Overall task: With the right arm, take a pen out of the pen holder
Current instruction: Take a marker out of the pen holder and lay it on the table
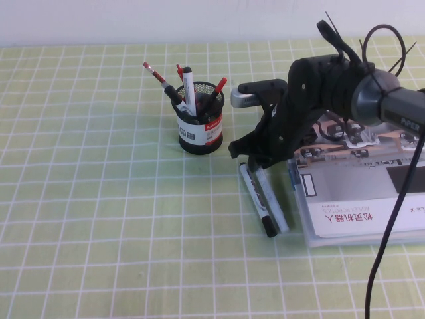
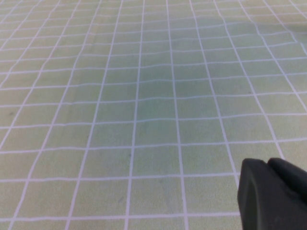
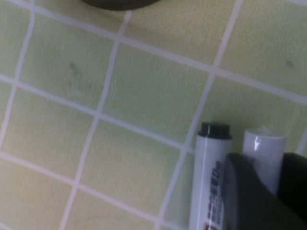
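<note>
Pen holder [image 1: 201,129]: black mesh cup w/ white-and-red label, upright on green grid cloth [image 1: 99,232], just above centre of the high view. Inside: a white marker w/ black cap [image 1: 188,90] standing near-upright, plus several red-tipped pens [image 1: 154,72] leaning out to both sides. Exact count can't be told.

Right gripper [image 1: 249,159]: centre of frame, just right of and below the holder, apart from it, pointing down at the cloth. Two markers [image 1: 264,203] lie side by side under it, running diagonally toward lower centre, black cap at the low end. In the right wrist view the gripper [image 3: 268,177] is narrowed to abt marker width, w/ its dark fingers [image 3: 249,196] either side of the pale marker [image 3: 265,148] and apparently pressed on it. The other marker [image 3: 211,167], black-ended w/ print on the barrel, lies just beside it, outside the grip. Both markers rest on the cloth.

Right of frame: stack of booklets in clear sleeve [image 1: 358,206], flat, partly under the arm.

Left gripper [image 2: 273,196]: seen only in the left wrist view, over the grid cloth, nothing near it. Open or closed: can't tell.
</note>
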